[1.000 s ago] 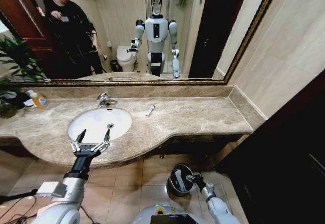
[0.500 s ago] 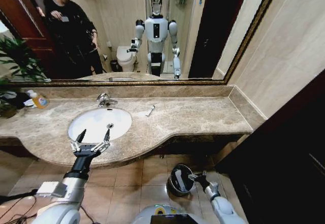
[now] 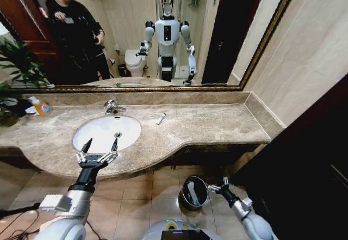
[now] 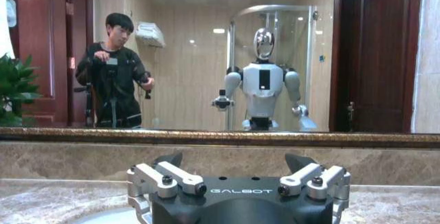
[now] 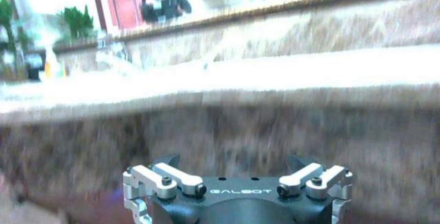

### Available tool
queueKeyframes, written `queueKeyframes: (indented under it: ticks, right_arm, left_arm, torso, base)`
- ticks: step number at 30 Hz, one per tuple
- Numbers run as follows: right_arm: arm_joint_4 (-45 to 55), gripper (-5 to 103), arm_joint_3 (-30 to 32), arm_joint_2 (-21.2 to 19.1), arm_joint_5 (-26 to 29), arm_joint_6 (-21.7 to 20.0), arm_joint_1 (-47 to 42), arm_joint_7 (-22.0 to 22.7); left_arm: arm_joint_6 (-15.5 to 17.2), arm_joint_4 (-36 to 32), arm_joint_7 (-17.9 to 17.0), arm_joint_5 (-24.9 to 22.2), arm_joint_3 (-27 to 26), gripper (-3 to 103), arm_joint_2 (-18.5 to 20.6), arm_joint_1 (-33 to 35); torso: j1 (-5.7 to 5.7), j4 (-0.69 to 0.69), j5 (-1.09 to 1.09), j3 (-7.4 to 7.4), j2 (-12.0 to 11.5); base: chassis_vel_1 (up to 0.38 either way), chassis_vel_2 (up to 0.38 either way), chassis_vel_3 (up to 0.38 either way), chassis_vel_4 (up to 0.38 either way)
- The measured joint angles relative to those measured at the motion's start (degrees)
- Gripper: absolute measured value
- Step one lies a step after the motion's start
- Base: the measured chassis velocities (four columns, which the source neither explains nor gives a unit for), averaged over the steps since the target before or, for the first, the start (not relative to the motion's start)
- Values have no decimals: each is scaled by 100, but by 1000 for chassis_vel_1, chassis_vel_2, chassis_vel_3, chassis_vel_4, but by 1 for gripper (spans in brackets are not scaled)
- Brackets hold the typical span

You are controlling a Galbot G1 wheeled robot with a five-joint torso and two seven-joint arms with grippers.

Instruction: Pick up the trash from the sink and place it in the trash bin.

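Jaws of the right gripper (image 3: pixel 224 184) gape empty beside the trash bin (image 3: pixel 194 192).

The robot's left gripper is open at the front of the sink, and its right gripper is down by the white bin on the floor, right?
Almost. The trash bin is black with a shiny rim, not white, as the head view shows. The rest holds: the left gripper is open at the front of the sink, and the right gripper is beside the bin.

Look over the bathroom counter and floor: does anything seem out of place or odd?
One thing stands out: a thin white stick lies loose on the marble counter, right of the sink, not in the trash bin on the floor. The bin holds a long white packet. Nothing looks spilled or broken.
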Motion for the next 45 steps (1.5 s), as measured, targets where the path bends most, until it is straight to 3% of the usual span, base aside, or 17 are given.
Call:
queueKeyframes:
  ticks: [2,6,10,13,18,20,26,27,30,32,34,39,41,45]
  right_arm:
    - [230,100,201,13,144,-198,30,-59]
    - [989,100,909,-4,443,-1056,336,-96]
    - [1449,100,992,-101,483,-1563,561,31]
    - [1660,100,609,-275,450,-2217,1063,377]
    - [1471,100,100,-365,288,-2724,1785,571]
    - [1244,100,-420,-413,268,-2946,2378,970]
    - [566,100,-1549,-286,223,-3231,3484,1955]
    - [566,100,-1549,-286,223,-3231,3484,1955]
    - [430,100,-2301,-75,297,-3446,4012,2770]
    - [420,100,-2398,-39,306,-3461,4088,2886]
    - [384,100,-2839,115,334,-3529,4427,3393]
    - [193,100,-3290,361,361,-3581,4875,3725]
    - [-477,100,-3560,772,338,-3521,5407,3759]
    - [-838,100,-3673,1014,324,-3496,5615,3851]
  left_arm:
    - [0,0,0,0,0,100,0,0]
    - [0,0,0,0,0,100,0,0]
    - [0,0,0,0,0,100,0,0]
    - [0,0,0,0,0,100,0,0]
    - [0,0,2,0,0,100,0,0]
    - [0,0,0,0,0,100,0,0]
    - [0,0,0,0,0,100,0,0]
    - [0,0,0,0,0,100,0,0]
    - [0,0,0,0,0,100,0,0]
    - [0,0,0,0,0,100,0,0]
    - [0,0,0,0,0,100,0,0]
    - [0,0,-1,-1,0,100,0,0]
    - [0,0,-1,0,0,100,0,0]
    - [0,0,-1,0,0,100,0,0]
  torso:
    - [0,0,0,0,0]
    - [1,0,-2,0,0]
    - [0,0,-2,0,0]
    - [0,0,0,0,0]
    - [0,0,0,1,0]
    - [1,0,-1,1,0]
    - [1,1,0,2,-1]
    - [1,1,0,2,-1]
    - [1,1,-2,2,0]
    - [1,1,0,1,-1]
    - [1,1,-3,1,-1]
    - [1,1,-3,1,0]
    - [1,1,-3,1,-1]
    - [2,1,-2,1,-1]
  base:
    - [0,0,0,0]
    - [0,0,0,0]
    - [0,0,0,0]
    - [0,0,0,0]
    - [0,0,0,0]
    - [0,0,0,0]
    - [0,0,0,0]
    - [0,0,0,0]
    - [0,0,0,0]
    - [0,0,0,0]
    - [0,0,0,0]
    - [0,0,0,0]
    - [0,0,0,0]
    - [0,0,0,0]
